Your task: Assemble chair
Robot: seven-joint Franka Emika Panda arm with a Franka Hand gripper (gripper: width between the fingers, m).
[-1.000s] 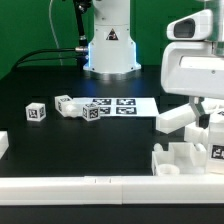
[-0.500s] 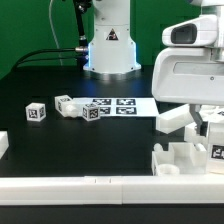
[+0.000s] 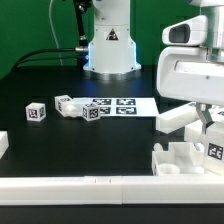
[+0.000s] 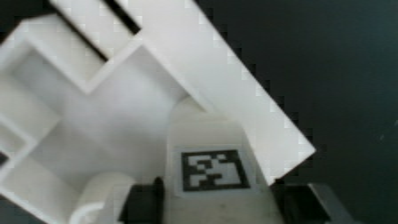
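A black-and-white square tag (image 4: pixel 214 168) faces the wrist camera on a white chair part (image 4: pixel 217 135). The gripper (image 4: pixel 214 203) pinches that part, fingers (image 4: pixel 139 203) narrowly spread, beside the ribbed chair frame (image 4: pixel 80 120).

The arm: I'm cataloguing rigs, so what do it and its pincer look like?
The arm's base is glossy white with a black triangle sticker and a blue-lit ring; black cables trail off it. The pincer has a boxy white housing and dark fingers.
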